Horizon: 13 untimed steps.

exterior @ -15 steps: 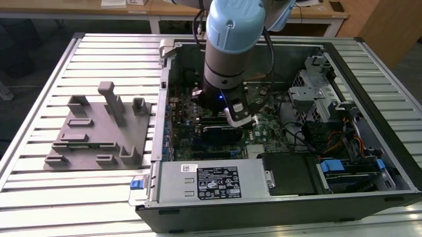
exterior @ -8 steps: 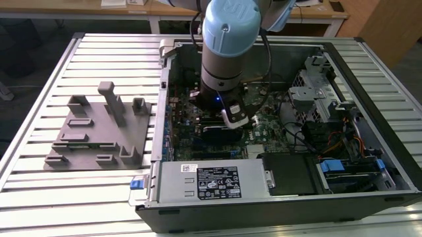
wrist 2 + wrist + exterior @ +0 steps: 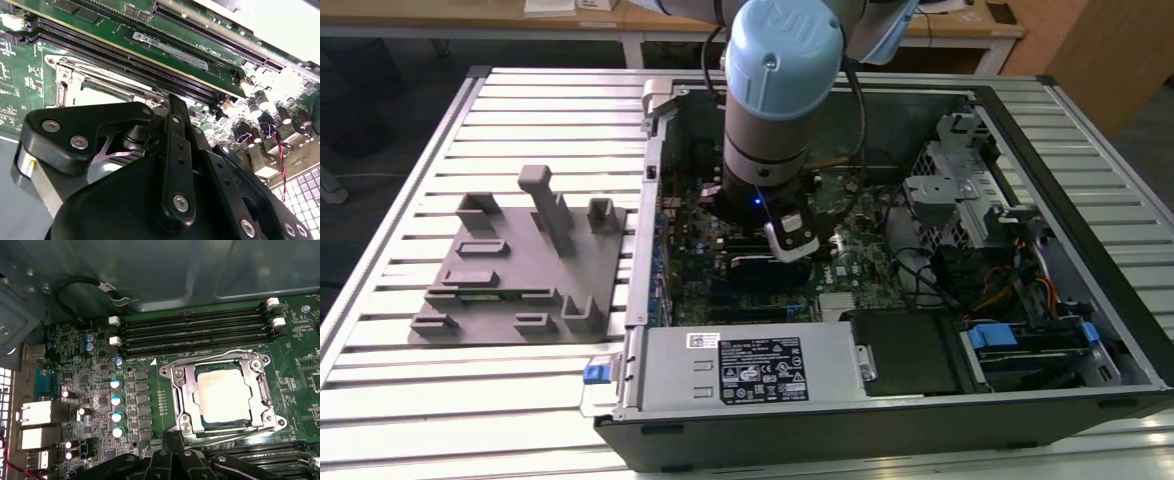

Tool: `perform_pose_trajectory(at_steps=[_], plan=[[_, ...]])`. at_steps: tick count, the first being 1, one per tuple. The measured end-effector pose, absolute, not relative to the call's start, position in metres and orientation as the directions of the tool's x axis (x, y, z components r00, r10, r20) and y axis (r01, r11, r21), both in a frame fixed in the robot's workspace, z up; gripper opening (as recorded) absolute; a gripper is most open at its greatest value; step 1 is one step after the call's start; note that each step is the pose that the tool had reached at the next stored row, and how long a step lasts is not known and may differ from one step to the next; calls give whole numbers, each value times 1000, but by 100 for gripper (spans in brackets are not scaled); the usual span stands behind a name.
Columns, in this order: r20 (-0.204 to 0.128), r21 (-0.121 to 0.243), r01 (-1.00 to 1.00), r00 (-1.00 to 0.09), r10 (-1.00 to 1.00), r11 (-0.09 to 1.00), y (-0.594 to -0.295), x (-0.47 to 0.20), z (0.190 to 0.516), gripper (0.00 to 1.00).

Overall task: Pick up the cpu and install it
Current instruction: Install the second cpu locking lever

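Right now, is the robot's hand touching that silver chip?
Apart. In the first wrist view the cpu sits in its socket frame, with the hand short of it.

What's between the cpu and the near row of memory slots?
In the first wrist view, the socket's metal frame and lever wire separate the cpu from the memory slots.
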<state>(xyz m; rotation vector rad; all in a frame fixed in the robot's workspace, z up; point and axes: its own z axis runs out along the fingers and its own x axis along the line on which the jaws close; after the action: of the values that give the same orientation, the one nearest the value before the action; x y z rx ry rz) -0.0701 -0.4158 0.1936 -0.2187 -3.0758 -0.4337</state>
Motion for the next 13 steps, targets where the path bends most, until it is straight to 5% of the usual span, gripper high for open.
perform_pose_trajectory(at_steps=[13], plan=[[47, 276, 143, -990, 135, 950, -415, -71, 189, 11]])
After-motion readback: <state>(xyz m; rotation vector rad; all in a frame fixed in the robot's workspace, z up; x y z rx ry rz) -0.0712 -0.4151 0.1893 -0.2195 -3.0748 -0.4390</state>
